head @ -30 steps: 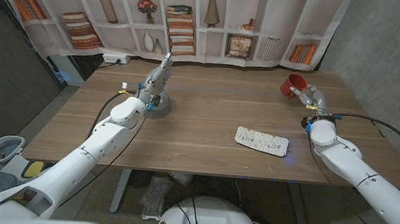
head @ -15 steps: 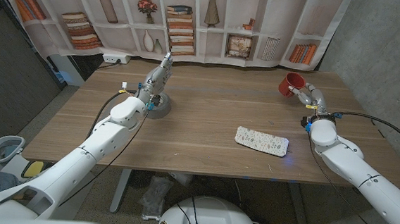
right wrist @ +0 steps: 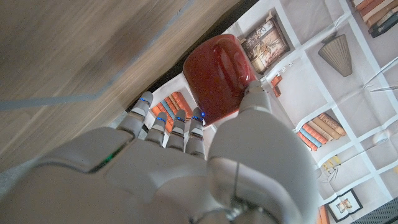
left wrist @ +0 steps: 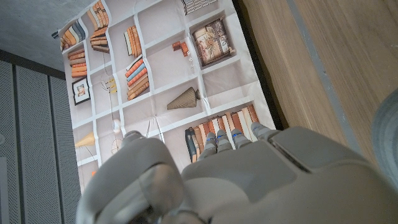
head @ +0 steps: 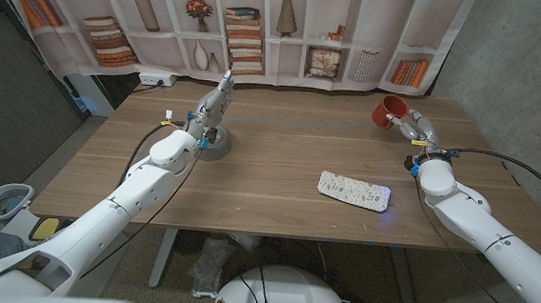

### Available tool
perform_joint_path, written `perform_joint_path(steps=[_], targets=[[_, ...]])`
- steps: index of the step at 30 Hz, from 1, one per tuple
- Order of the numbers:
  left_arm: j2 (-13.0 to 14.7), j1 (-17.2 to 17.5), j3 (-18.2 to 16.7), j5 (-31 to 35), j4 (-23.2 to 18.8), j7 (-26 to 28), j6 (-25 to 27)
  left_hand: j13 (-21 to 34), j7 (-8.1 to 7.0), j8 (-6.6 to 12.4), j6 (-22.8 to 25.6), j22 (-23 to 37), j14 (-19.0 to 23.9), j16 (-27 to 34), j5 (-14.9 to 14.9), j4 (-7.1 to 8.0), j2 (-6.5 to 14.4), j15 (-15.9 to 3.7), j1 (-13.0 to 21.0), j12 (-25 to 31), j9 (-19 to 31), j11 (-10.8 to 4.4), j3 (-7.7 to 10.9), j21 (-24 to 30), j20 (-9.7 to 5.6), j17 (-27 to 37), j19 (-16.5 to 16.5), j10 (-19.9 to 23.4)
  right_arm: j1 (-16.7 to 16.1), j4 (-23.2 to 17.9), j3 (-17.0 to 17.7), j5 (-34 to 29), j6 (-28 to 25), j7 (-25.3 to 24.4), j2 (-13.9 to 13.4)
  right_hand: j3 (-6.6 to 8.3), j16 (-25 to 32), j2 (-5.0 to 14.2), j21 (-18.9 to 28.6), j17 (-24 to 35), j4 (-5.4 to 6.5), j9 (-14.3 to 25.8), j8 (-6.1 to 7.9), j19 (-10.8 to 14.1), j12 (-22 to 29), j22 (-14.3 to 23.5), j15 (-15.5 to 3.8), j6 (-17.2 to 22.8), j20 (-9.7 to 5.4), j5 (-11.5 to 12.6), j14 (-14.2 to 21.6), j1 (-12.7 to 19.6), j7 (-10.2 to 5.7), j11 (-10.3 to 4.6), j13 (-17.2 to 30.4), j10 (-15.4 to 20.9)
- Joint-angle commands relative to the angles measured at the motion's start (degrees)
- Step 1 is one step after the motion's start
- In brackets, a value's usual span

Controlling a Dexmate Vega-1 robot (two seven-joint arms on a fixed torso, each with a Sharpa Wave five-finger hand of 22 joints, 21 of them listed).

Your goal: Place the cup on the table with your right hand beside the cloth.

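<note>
left hand [head: 215, 105] up near the far side of the table [head: 278, 185], above a grey round base [head: 216, 145], fingers straight and pointing at the shelf backdrop [head: 260, 27]; nothing in it as far as the head view shows, and the left wrist view shows the back of the hand [left wrist: 249, 180] with fingers running out toward the printed shelves, so i read it as apart and empty, idle. mid table, nearer the front edge, the cloth [head: 354, 190], white and patterned, a flat folded strip lying a little skewed. right side: right hand [head: 415, 129] clamped on the cup [head: 392, 112], held up off the wood near the far right corner, well apart from the cloth. step in hand looks like the carry phase, cup grasped and lifted but not yet brought over. next move, as a judgement: swing the arm toward the robot and inward, bring the cup down just beside the cloth without landing on it, turn it upright so the base meets the wood, then let go. cup [right wrist: 217, 74] is red, glossy, round-bodied; in the right wrist view it sits past the fingertips [right wrist: 177, 127] with the thumb along one side, tilted, mouth hard to make out. can't tell if there's a handle.
</note>
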Motion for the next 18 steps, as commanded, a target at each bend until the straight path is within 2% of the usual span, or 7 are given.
perform_joint_path(steps=[1, 18], targets=[[-0.4, 0.3, -0.3, -0.6, 0.2, -0.2, -0.5, 0.3, 0.21, -0.14, 0.1, 0.3, 0.0, -0.1, -0.2, -0.07, 0.3, -0.04, 0.5, -0.1, 0.2, 0.12, -0.3, 0.4, -1.64, 0.1, -1.5, 0.1, 0.3, -0.2, -0.5, -0.6, 1.0, 1.4, -0.3, 0.28, -0.2, 0.46, -0.1, 0.2, 0.16, 0.3, 0.45, 0.3, 0.0, 0.2, -0.23, 8.5, 0.17, -0.1, 0.2, 0.0, -7.6, -0.05, 0.0, 0.4], [-0.2, 0.8, -0.6, -0.8, -0.3, -0.3, -1.1, 0.3, 0.18, -0.16, 0.1, 0.3, -0.1, -0.2, -0.2, -0.07, 0.4, -0.04, 0.5, -0.2, 0.2, 0.11, -0.45, 0.4, -1.68, 0.1, -1.5, 0.0, 1.1, -0.9, -1.5, -1.3, 2.5, 3.8, -0.2, 0.45, -0.2, 0.51, -0.1, 0.2, 0.06, 0.3, 0.24, 0.3, 0.0, 0.2, -0.25, 8.8, 0.16, -0.8, 0.2, 0.3, -7.57, -0.09, 0.0, 0.7]])
